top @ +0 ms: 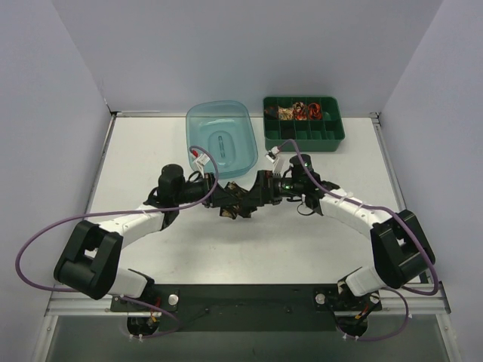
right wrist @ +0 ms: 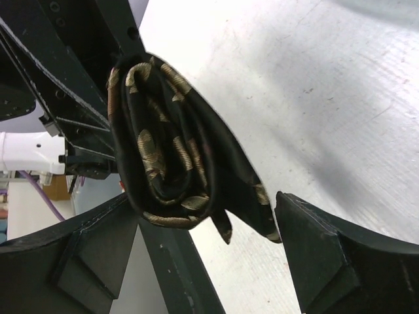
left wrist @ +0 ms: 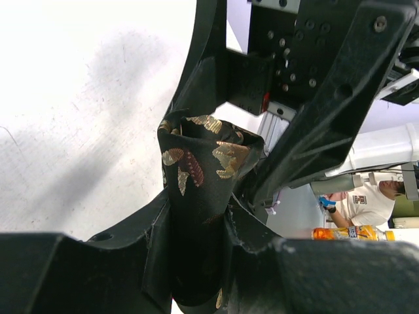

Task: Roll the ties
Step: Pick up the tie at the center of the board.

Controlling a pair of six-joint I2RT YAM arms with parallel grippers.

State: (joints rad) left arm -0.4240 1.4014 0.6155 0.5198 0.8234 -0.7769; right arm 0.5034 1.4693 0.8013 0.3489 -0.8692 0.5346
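Centre of frame: clamping the rolled tie (right wrist: 170,163) in the left pincer (left wrist: 196,219), hanging the right pincer (right wrist: 206,216) wide apart around it, roll axis pointing at the right pincer.

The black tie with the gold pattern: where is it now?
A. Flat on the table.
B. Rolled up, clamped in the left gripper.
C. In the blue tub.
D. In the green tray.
B: the left wrist view shows the rolled tie pinched between the fingers of the left gripper, outside the blue tub and the green tray.
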